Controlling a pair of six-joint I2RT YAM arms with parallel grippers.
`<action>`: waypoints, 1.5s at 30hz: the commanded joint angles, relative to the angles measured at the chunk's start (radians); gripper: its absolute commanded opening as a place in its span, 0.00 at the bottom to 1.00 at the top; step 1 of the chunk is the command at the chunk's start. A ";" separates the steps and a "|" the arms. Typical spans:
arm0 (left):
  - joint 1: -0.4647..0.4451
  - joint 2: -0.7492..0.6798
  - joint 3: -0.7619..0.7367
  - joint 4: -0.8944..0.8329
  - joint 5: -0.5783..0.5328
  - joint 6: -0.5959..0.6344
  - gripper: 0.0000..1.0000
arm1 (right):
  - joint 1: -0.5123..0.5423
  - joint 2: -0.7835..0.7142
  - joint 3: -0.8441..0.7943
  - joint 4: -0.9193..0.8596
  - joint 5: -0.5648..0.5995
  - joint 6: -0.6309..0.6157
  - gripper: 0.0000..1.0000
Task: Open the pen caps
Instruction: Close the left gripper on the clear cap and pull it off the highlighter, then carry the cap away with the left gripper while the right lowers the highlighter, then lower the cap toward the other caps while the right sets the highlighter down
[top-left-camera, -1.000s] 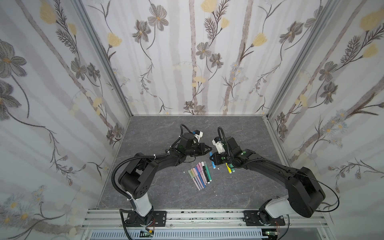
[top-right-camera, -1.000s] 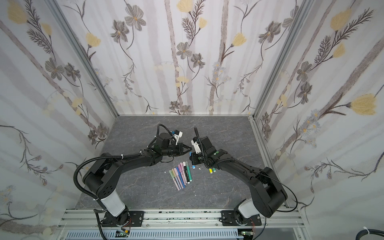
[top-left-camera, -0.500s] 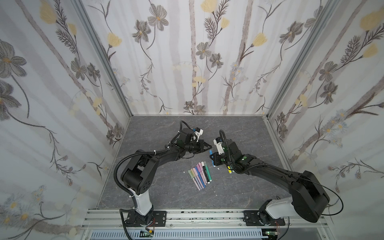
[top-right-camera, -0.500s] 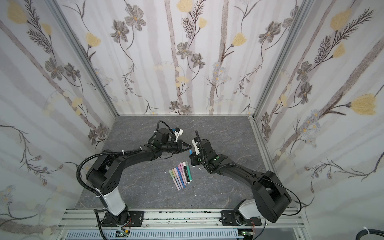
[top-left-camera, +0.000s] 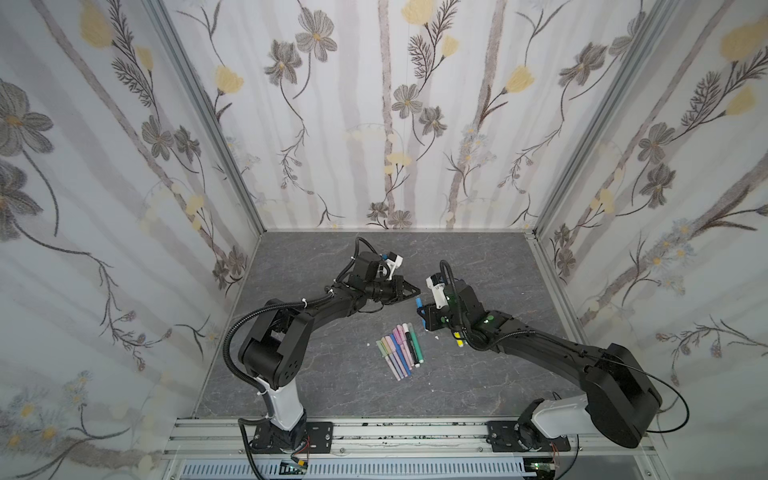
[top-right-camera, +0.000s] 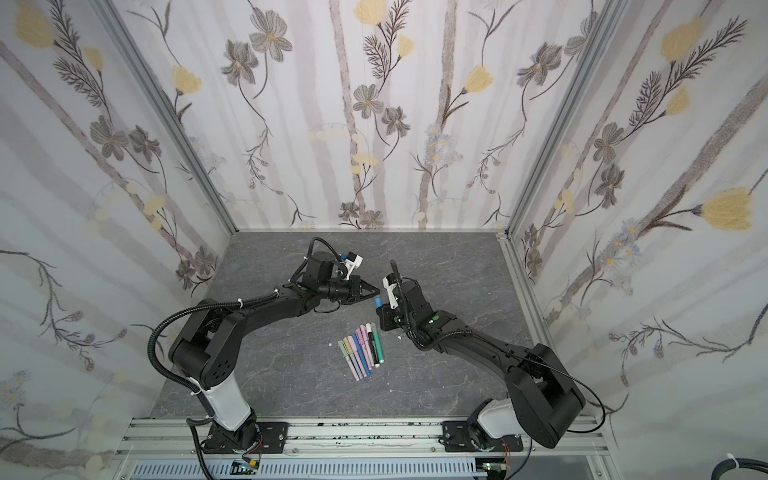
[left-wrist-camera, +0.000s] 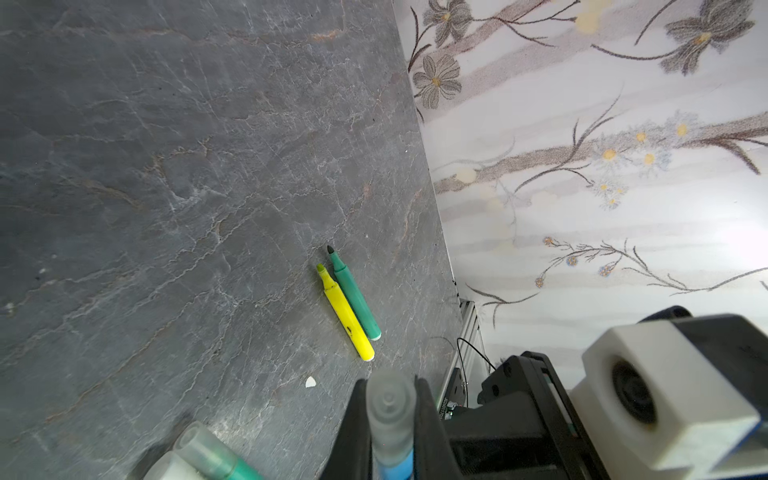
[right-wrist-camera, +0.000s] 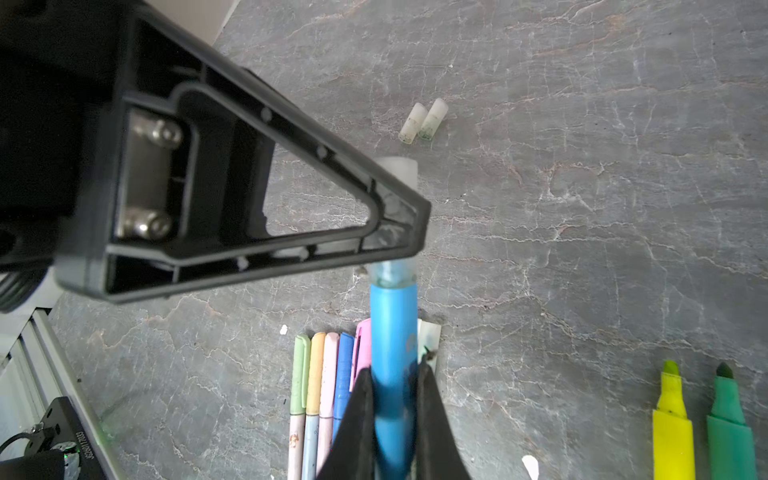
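Note:
A blue pen (right-wrist-camera: 392, 324) is held off the table between both arms. My right gripper (right-wrist-camera: 392, 374) is shut on its barrel. My left gripper (left-wrist-camera: 390, 382) is shut on its translucent greyish pen cap (left-wrist-camera: 390, 411), whose rim (right-wrist-camera: 392, 270) still meets the barrel. In both top views the left gripper (top-left-camera: 415, 289) (top-right-camera: 376, 289) and right gripper (top-left-camera: 422, 313) (top-right-camera: 380, 311) meet tip to tip at the blue pen (top-left-camera: 419, 300) (top-right-camera: 377, 300). A row of several capped pastel pens (top-left-camera: 401, 349) (top-right-camera: 361, 349) (right-wrist-camera: 324, 374) lies on the table below them.
An uncapped yellow pen (left-wrist-camera: 347, 316) (right-wrist-camera: 671, 415) and green pen (left-wrist-camera: 355, 295) (right-wrist-camera: 729, 415) lie side by side beside the right arm. Two loose translucent caps (right-wrist-camera: 413, 122) (right-wrist-camera: 434, 118) lie further back. Small white scraps (left-wrist-camera: 310, 381) dot the grey table (top-left-camera: 332, 386). Floral walls enclose three sides.
The left arm has shifted its elbow and its gripper has crept slightly away from the right gripper. Both grips on the blue pen and its cap are unchanged.

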 joint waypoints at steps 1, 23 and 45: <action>0.039 -0.010 0.026 0.117 -0.202 0.032 0.00 | 0.012 -0.004 -0.010 -0.249 -0.108 -0.023 0.00; 0.116 -0.050 0.067 0.015 -0.197 0.098 0.00 | 0.043 -0.020 -0.012 -0.319 -0.040 -0.024 0.00; 0.320 -0.154 -0.075 -0.288 -0.290 0.308 0.00 | -0.030 0.179 0.101 -0.478 0.315 -0.018 0.00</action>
